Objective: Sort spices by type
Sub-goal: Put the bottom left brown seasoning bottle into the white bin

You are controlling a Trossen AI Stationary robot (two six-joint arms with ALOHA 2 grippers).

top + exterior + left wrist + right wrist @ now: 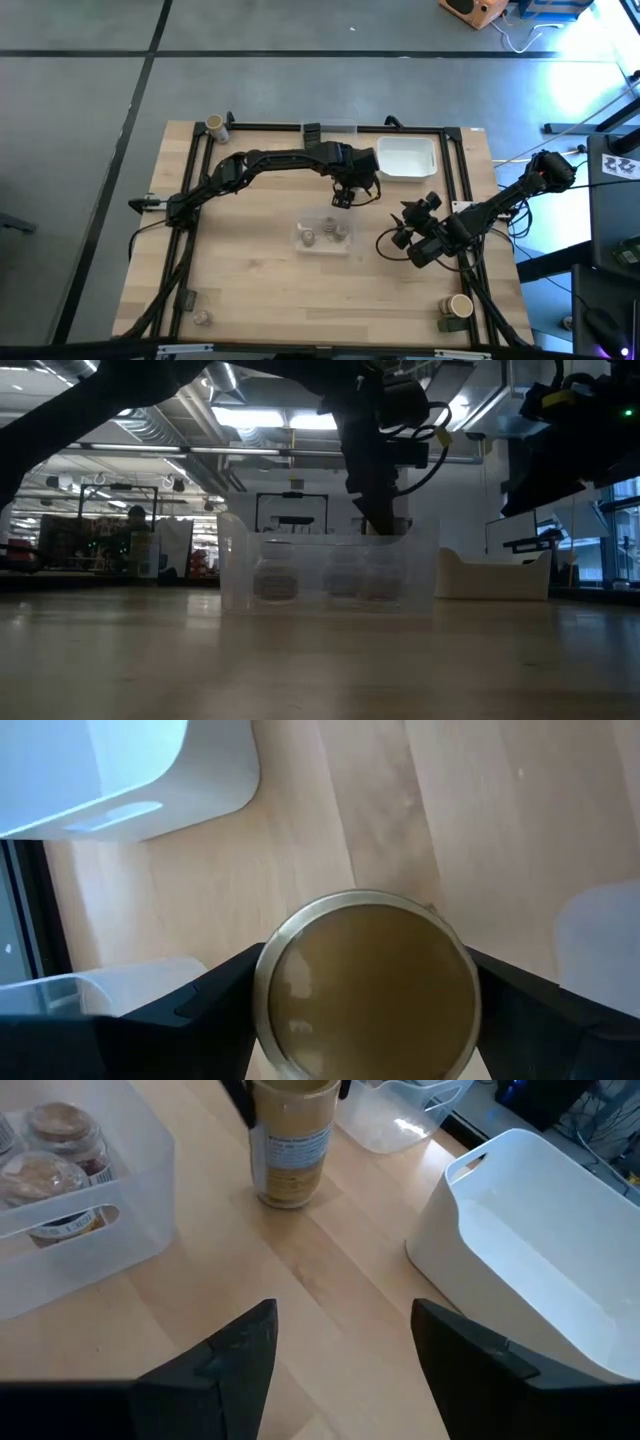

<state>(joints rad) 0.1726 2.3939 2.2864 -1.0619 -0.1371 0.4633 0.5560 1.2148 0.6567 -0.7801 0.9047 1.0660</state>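
Observation:
My left gripper (343, 197) stands between the white tray and the clear bin, shut on a round tan-topped spice jar (366, 986). The right wrist view shows that jar (290, 1150) upright. A clear bin (325, 236) in the table's middle holds three small round jars (55, 1155). My right gripper (406, 230) hangs open to the right of the bin, its fingers apart (342, 1320) over bare wood. More spices stand at the corners: a tan-topped jar (215, 125) far left, another (460, 305) near right beside a dark one (446, 323), and a small grey jar (201, 318) near left. My left gripper pinches the tan-topped jar at its lid rim (268, 982) between the two fingers (195, 1012), one on each side. The fingers come from above, pointing down. The jar is upright, and its base (287, 1200) appears to rest on the table.
A white rectangular tray (406, 158) sits at the far edge, right of centre. A second clear bin (405, 1110) lies beyond the held jar. A black frame (196, 160) runs around the table. Bare wood shows on the left and along the near side.

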